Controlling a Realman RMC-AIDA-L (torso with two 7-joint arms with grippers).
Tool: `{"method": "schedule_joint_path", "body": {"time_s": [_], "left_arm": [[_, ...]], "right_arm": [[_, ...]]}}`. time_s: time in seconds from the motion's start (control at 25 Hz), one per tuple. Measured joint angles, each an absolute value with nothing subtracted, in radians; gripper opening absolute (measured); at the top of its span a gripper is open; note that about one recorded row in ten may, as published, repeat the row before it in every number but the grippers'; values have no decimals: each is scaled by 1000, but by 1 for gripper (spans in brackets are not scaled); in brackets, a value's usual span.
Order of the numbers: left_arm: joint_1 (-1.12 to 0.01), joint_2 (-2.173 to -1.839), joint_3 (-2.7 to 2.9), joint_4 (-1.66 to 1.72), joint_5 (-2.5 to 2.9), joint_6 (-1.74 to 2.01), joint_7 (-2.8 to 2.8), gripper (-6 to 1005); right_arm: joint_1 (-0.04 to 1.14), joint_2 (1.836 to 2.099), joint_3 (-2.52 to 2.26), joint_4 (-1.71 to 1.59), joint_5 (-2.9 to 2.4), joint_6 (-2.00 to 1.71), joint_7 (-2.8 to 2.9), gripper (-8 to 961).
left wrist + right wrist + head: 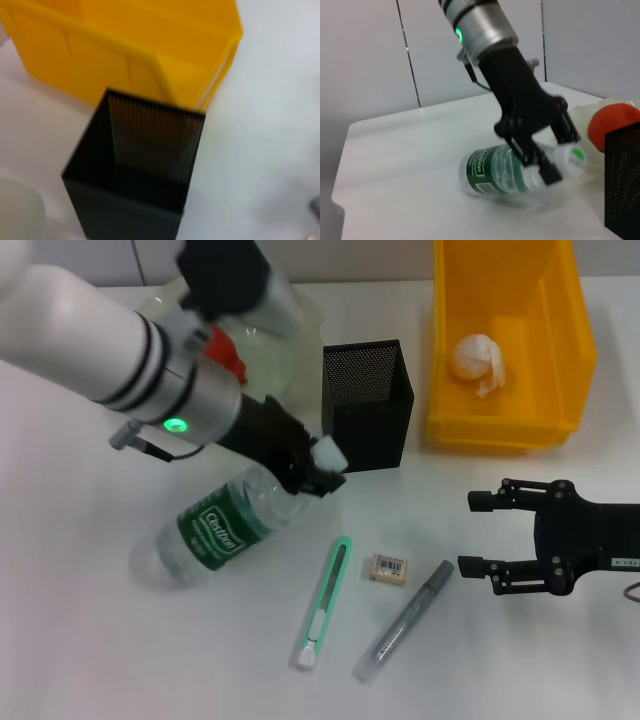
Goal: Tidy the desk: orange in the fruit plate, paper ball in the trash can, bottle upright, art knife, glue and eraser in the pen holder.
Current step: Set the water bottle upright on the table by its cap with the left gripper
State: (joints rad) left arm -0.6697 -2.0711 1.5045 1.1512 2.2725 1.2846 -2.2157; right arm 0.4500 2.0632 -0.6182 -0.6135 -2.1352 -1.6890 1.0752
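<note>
Got my left gripper (318, 472) clamped round the bottle (222, 522) neck; it's tilted, at 7 o'clock from the pen holder (368, 405). Right gripper (478, 532) hangs wide open, holding nothing, at 4.

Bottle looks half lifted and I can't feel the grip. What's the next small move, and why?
Probably keep tipping the bottle upright: the left gripper is clamped at its neck by the white cap, yet its base is on the table and it leans steeply.
</note>
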Motion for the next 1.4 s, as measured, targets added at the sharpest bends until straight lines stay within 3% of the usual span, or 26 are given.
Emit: {"method": "schedule_joint_path", "body": {"time_s": [1.4], "left_arm": [[-403,-2066,1081,1069,1783,1511,-1655,444]], "right_arm": [[454,2065,-623,-600,-2135,-1686,1076,798]]}}
